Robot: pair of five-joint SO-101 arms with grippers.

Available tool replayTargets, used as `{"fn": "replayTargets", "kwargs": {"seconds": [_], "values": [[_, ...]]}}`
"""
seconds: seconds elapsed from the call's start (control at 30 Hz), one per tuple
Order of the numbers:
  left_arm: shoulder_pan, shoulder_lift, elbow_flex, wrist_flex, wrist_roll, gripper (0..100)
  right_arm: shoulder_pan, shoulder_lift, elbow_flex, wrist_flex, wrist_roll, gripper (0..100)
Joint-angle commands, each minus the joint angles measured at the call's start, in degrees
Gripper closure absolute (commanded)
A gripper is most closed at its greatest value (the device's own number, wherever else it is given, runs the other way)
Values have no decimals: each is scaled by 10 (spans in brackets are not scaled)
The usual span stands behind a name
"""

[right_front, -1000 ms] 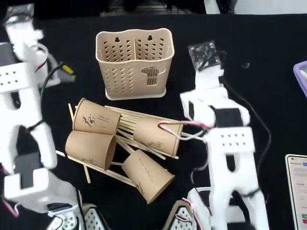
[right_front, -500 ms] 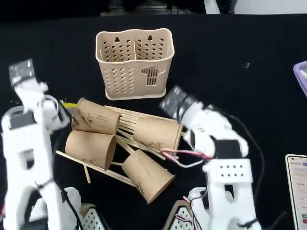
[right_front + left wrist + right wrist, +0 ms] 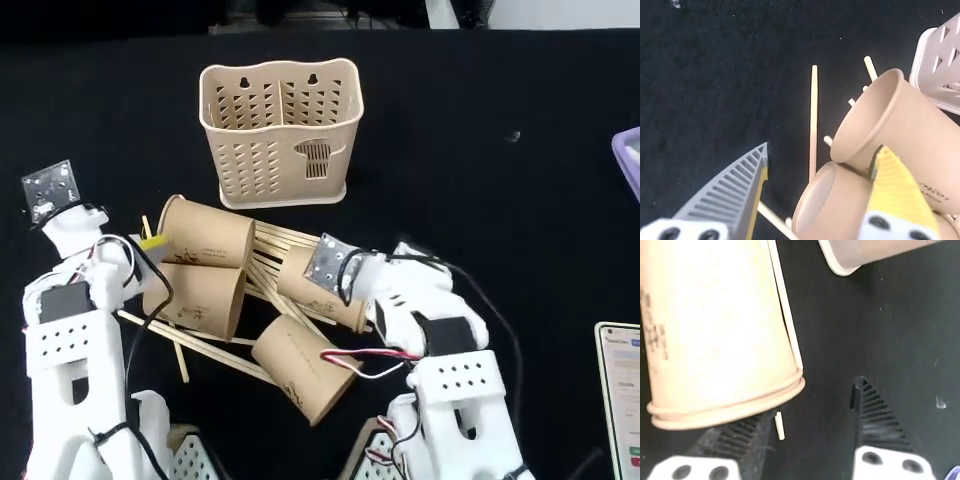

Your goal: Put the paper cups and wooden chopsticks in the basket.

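L jaws are spread wide. One yellow-tipped finger (image 3: 892, 177) is over 2 paper cups, right where they meet. Can't tell if it touches them. The other finger (image 3: 735, 190) hangs over the bare black desk (image 3: 500, 100). The L jaws pinch nothing.

R jaws are spread too. The rim of a cup lies over one dark finger (image 3: 735, 436). The other finger (image 3: 875, 415) is off to the side, over the desk, apart from the cup.

The basket (image 3: 280, 135) stands upright at the back of the desk. It has 2 parts inside.

All 4 cups lie on their sides in front of the basket, outside it:
- The back cup (image 3: 205, 232) is nearest the basket, on the L side.
- The front-left cup (image 3: 195, 295) is just in front of it, touching it. The L arm is beside these 2.
- The mid cup (image 3: 292, 278) is partly under the R arm's wrist. It's the one at the R jaws.
- The near cup (image 3: 300, 368) lies closest to the arm bases.

The wooden chopsticks (image 3: 275, 245) lie in a messy pile under and btw the cups. Some ends poke out past the cups on the L side.

A purple thing (image 3: 630, 160) shows at the R edge of the desk. A screen (image 3: 620, 400) lies near the R front corner.
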State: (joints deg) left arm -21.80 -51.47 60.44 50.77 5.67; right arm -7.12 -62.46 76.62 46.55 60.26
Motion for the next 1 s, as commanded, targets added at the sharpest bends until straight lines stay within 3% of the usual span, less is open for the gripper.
{"fn": "replayTargets", "kwargs": {"seconds": [0.0,0.23,0.4,0.57,0.77,0.97], "values": [[3,-14,-37,38,5,668,-33,-17,-3,-13,6,754],[2,-15,-67,91,8,668,-82,-17,-2,-14,4,776],[2,-15,-77,107,8,668,-81,-18,-10,-18,3,972],[-12,-15,-77,105,8,668,-43,-18,-52,-9,-82,987],[-44,-15,-86,105,8,668,-17,-18,-179,136,-98,988],[-44,-15,-86,105,8,668,39,-12,-335,273,-170,988]]}}
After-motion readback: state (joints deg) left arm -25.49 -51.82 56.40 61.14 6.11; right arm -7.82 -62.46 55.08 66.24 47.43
